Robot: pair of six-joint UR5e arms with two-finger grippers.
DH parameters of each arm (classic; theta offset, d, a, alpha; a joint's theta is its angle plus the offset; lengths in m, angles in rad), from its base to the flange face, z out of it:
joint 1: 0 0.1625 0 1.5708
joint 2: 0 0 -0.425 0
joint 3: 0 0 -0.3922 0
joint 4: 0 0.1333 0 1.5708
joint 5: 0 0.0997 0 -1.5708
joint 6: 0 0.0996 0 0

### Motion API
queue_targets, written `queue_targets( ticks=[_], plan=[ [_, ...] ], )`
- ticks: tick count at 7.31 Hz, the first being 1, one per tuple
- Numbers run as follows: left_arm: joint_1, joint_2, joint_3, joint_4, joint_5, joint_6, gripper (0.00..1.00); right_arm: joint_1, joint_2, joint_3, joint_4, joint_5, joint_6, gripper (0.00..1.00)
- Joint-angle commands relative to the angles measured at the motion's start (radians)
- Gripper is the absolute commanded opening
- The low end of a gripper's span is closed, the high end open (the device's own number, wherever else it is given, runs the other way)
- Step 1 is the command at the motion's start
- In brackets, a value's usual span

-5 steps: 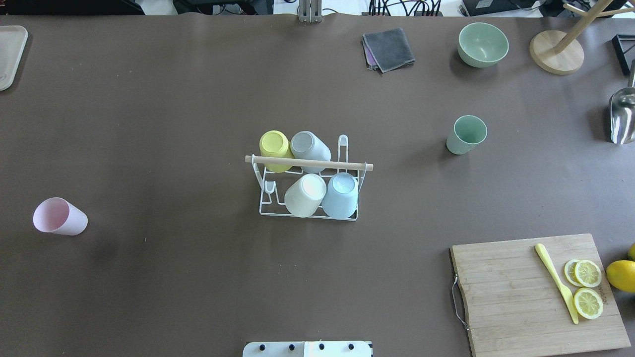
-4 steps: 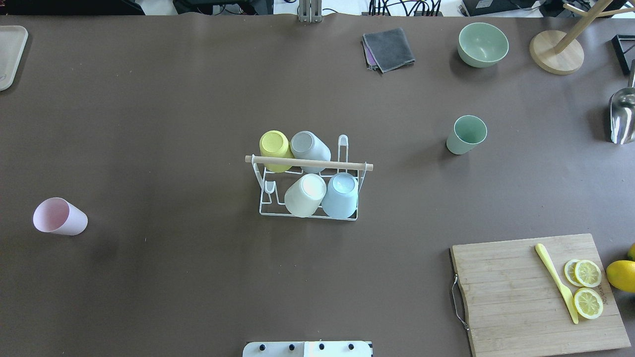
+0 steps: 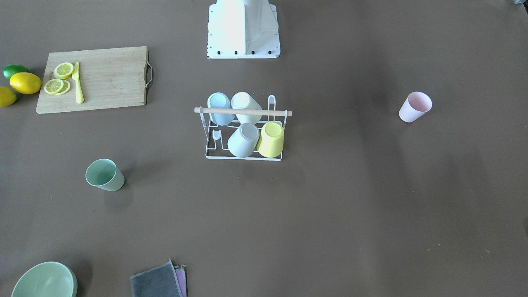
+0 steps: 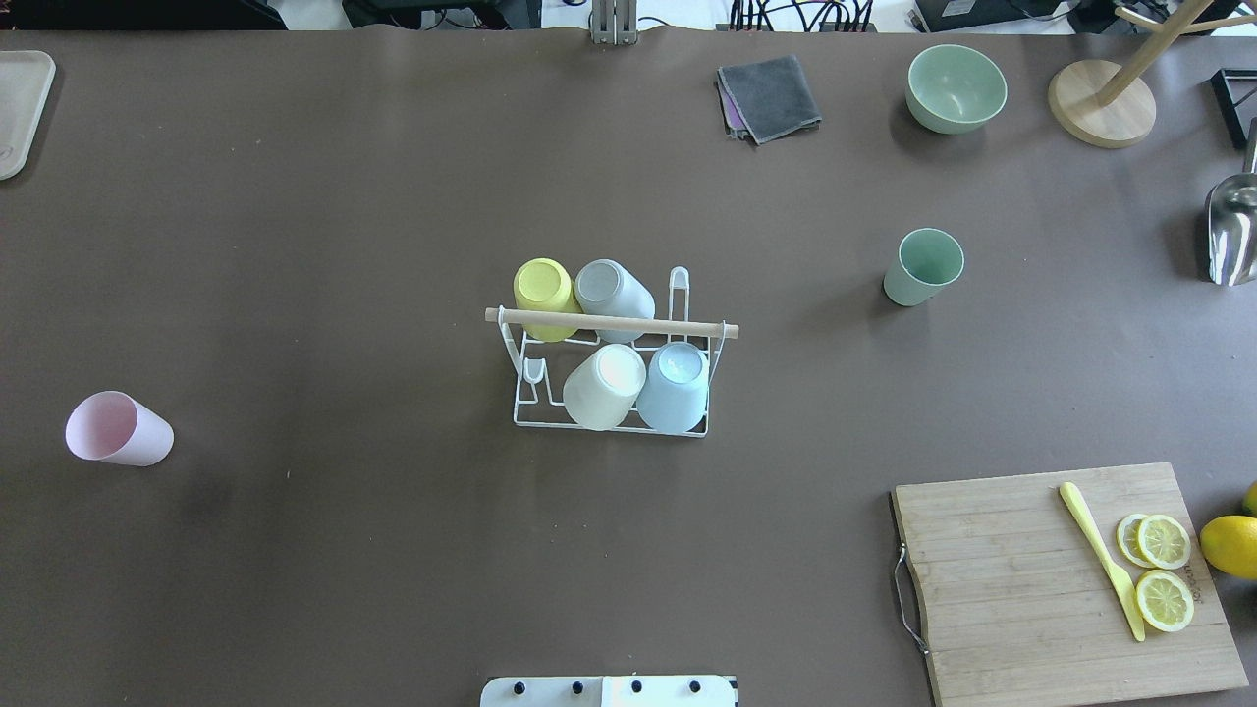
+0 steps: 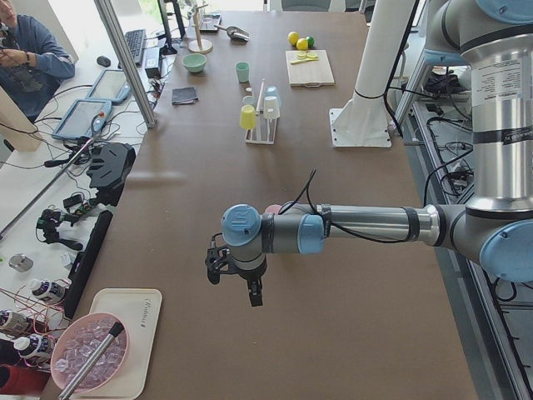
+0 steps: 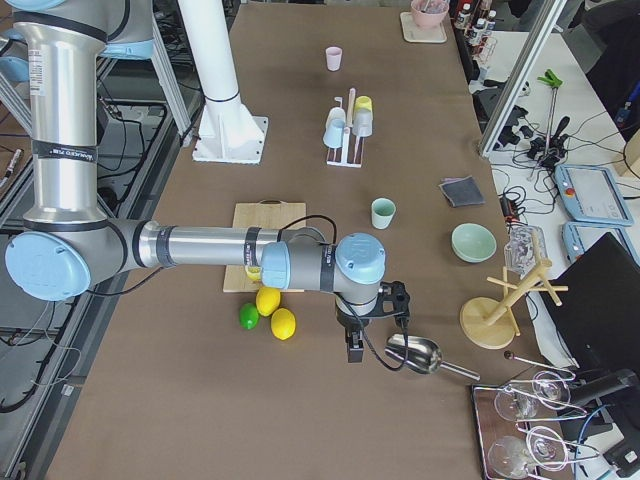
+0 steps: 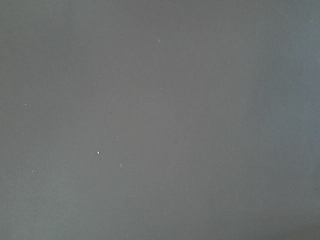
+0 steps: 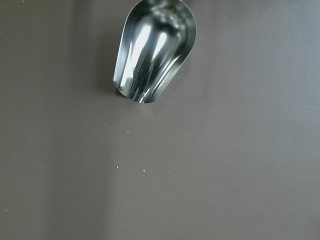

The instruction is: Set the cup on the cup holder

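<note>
The cup holder (image 4: 609, 322), a white wire rack with a wooden rod handle, stands mid-table and also shows in the front-facing view (image 3: 243, 111). It carries a yellow, a grey, a cream and a light blue cup, all upside down. A pink cup (image 4: 118, 429) stands upright far to its left. A green cup (image 4: 921, 267) stands upright to its right. My left gripper (image 5: 235, 285) shows only in the exterior left view, over bare table beyond the pink cup. My right gripper (image 6: 368, 335) shows only in the exterior right view, beside a metal scoop. I cannot tell whether either is open or shut.
A cutting board (image 4: 1002, 589) with lemon slices and a yellow knife lies front right. Lemons (image 4: 1229, 546) lie beside it. A green bowl (image 4: 956, 88), a grey cloth (image 4: 769, 96), a wooden stand (image 4: 1100, 103) and the metal scoop (image 8: 152, 55) are at the back right. A tray (image 4: 18, 108) sits back left.
</note>
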Motion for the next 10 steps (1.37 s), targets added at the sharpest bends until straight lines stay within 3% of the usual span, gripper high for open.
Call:
queue_targets(
  ticks=[1, 10],
  plan=[
    [-0.001, -0.001, -0.001, 0.0, 0.0, 0.0, 0.99, 0.001, 0.001, -0.002, 0.001, -0.002, 0.0, 1.0],
    [-0.001, 0.0, -0.001, 0.0, -0.001, 0.0, 0.99, 0.001, -0.003, 0.039, 0.001, 0.016, 0.047, 1.0]
  ],
)
